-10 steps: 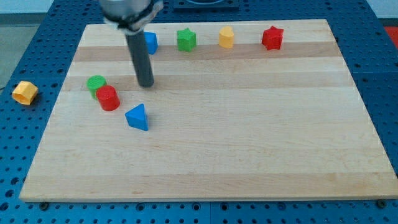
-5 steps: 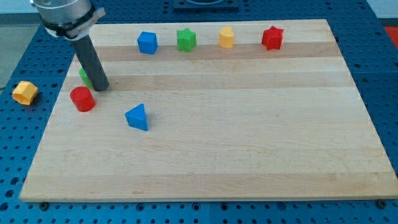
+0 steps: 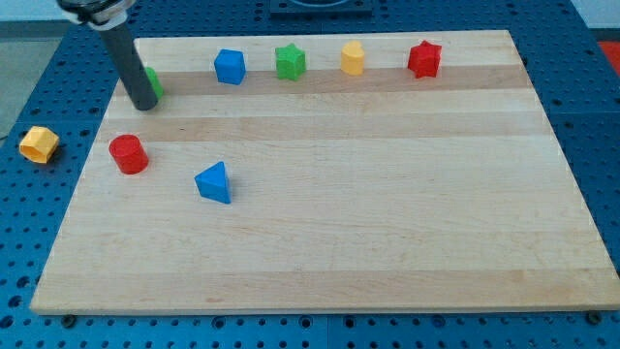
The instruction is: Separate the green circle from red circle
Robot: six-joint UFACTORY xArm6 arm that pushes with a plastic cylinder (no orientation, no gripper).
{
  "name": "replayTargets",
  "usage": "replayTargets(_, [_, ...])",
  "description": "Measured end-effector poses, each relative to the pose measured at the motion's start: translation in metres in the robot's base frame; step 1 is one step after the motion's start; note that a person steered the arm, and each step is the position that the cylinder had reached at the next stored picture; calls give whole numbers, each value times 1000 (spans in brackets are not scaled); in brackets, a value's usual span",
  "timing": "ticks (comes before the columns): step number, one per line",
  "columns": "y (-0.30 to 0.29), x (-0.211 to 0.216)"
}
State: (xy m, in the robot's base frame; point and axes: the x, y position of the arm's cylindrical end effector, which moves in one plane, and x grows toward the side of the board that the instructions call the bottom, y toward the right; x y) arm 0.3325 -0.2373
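My tip (image 3: 144,105) rests against the green circle (image 3: 153,81), mostly hidden behind the rod near the counter's (image 3: 387,242) top-left corner. The red circle (image 3: 128,154) sits well apart, toward the view's bottom. The separating push looks nearly finished; next, simply ease off. There are no jaws here, only a rod.
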Motion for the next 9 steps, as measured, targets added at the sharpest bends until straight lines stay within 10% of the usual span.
replayTargets(7, [20,-45])
replayTargets(9, [20,78])
